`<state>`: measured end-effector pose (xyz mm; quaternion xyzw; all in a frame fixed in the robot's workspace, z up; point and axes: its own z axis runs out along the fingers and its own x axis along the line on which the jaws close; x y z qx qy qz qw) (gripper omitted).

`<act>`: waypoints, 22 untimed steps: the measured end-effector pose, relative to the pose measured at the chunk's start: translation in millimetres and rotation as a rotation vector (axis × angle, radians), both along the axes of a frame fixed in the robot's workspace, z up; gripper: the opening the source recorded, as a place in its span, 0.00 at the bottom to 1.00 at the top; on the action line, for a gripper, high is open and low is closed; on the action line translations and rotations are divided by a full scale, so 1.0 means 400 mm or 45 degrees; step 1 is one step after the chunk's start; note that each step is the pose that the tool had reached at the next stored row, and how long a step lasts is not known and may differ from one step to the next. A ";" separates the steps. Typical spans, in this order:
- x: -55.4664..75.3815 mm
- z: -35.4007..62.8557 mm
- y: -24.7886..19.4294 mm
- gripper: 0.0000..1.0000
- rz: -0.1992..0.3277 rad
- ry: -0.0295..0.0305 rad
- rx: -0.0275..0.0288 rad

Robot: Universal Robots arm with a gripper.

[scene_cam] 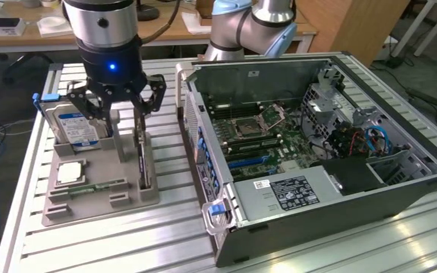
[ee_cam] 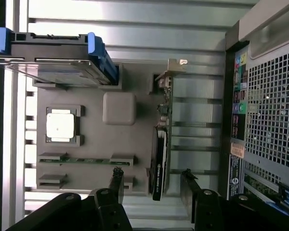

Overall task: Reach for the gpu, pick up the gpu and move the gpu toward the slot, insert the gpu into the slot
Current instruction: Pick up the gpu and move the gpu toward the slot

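The gpu [scene_cam: 141, 152] stands on its edge in a grey holder [scene_cam: 100, 199] at the exterior view's left, a green card with a black cooler and a metal end bracket [ee_cam: 175, 66]. My gripper [scene_cam: 125, 112] hangs open just above the holder, over the gpu's far end and touching nothing. In the wrist view the gpu [ee_cam: 161, 147] runs lengthwise between my two black fingertips [ee_cam: 117, 174], and the gripper [ee_cam: 152, 177] is open around its line. The blue slot [scene_cam: 247, 161] lies on the motherboard inside the open computer case [scene_cam: 400, 187].
The holder also carries a blue-labelled silver hard drive [scene_cam: 78, 128] standing upright beside my gripper, a square processor chip [scene_cam: 70, 172] and a thin green memory stick [scene_cam: 95, 186]. The case's perforated wall [ee_cam: 272, 115] stands close to the gpu. Everything rests on a ribbed aluminium table [scene_cam: 127, 244].
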<state>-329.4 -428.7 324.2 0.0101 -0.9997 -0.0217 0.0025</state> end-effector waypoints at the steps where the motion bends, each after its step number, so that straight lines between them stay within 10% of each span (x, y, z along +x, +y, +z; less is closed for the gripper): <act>1: 0.001 -0.005 0.000 0.59 0.000 -0.0001 0.0000; 22: 0.022 -0.100 -0.012 0.59 0.000 -0.0001 0.0000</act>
